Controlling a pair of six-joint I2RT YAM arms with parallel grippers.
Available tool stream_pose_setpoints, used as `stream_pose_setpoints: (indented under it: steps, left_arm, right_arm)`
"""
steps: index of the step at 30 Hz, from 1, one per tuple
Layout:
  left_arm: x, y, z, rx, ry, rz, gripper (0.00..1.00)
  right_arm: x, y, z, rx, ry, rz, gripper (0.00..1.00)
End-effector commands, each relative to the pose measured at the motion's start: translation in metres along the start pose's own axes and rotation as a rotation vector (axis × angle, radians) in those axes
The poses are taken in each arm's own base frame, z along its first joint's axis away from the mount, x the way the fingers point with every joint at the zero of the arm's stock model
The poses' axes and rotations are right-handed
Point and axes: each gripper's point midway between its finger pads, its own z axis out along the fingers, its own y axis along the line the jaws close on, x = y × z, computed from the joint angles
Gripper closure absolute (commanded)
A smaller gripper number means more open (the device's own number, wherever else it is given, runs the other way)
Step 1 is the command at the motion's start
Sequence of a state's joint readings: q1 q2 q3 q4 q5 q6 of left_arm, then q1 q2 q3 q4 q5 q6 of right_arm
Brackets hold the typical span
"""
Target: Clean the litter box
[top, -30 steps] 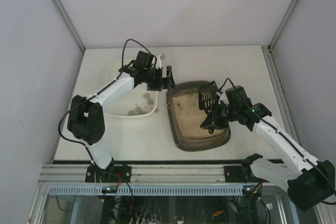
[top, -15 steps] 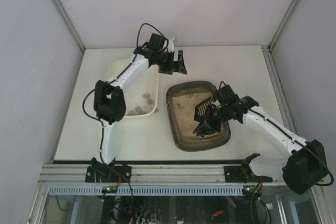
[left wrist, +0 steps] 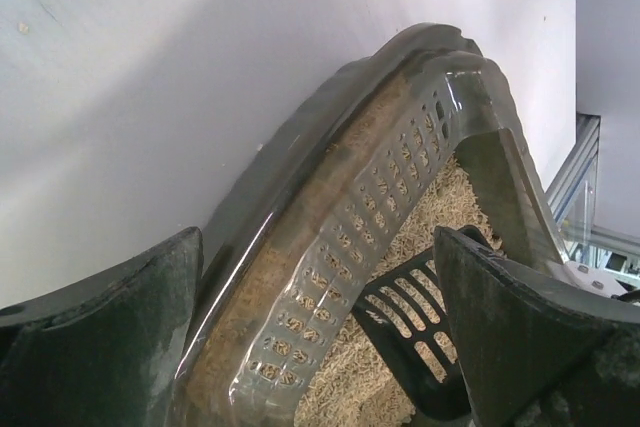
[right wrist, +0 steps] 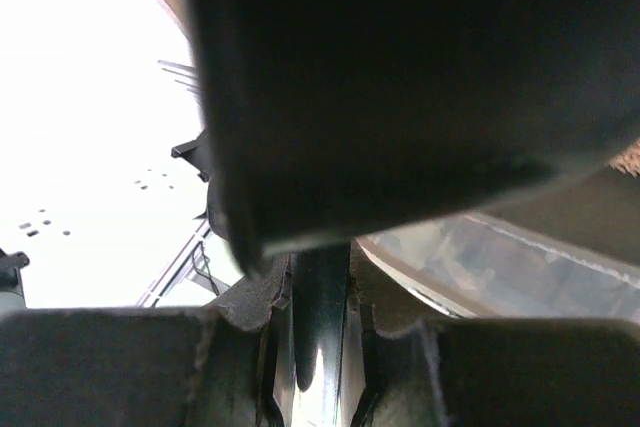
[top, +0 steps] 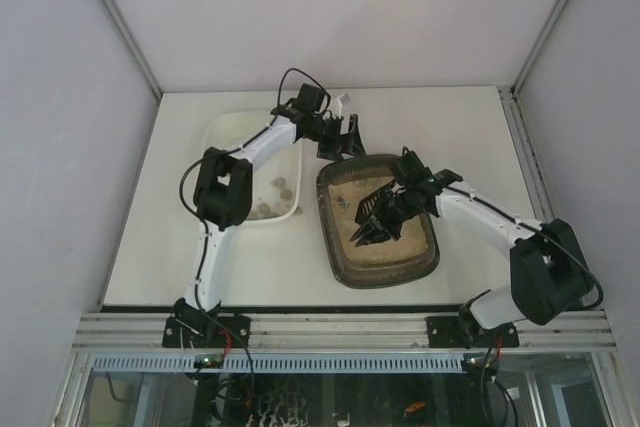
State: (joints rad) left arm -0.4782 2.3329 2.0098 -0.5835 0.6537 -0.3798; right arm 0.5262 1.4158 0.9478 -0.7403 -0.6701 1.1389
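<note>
Left wrist: gripper above litter box (rim).

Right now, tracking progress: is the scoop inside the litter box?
Inside: the top view shows the scoop within the rim of the litter box.

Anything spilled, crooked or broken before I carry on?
A clump and a few crumbs lie spilled on the table; no damage visible. The litter box sits slightly skewed to the table edge; the right gripper holds the scoop in its litter.

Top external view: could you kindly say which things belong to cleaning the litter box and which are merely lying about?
Job: litter box; black scoop in the right gripper; white tray holding clumps; open left gripper at the box's far rim.
Lying about: only the table and front rail.
</note>
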Motion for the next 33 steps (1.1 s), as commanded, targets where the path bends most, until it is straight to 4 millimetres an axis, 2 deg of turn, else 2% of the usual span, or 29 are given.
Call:
stream_pose_setpoints:
  steps: [1,4,7,12,16,22,25,33]
  left_arm:
    - [0.002,-0.050,-0.014,0.111,-0.029,0.055,0.00]
    - [0.007,-0.052,-0.016,0.117,-0.028,0.043,0.00]
    - [0.011,-0.055,-0.018,0.128,-0.031,0.033,0.00]
    - [0.015,-0.056,-0.021,0.128,-0.036,0.031,0.00]
    - [0.018,-0.054,-0.021,0.122,-0.036,0.027,0.00]
    - [0.020,-0.057,-0.024,0.135,-0.043,0.016,0.00]
    - [0.022,-0.057,-0.025,0.134,-0.041,0.012,0.00]
    - [0.027,-0.054,-0.024,0.126,-0.032,0.004,0.00]
  right_arm:
    - [-0.011,0.036,-0.001,-0.130,-0.018,-0.043,1.00]
    - [-0.021,0.044,0.003,-0.185,-0.037,-0.031,1.00]
    - [-0.028,0.043,0.013,-0.217,-0.026,0.028,1.00]
    - [-0.028,0.043,0.026,-0.236,0.028,0.139,1.00]
    - [-0.027,0.039,0.025,-0.207,0.016,0.208,1.00]
    - [-0.043,0.038,0.024,-0.228,-0.063,0.239,1.00]
    - [-0.047,0.033,0.031,-0.235,-0.066,0.301,1.00]
    - [-0.060,0.039,0.050,-0.329,-0.081,0.318,1.00]
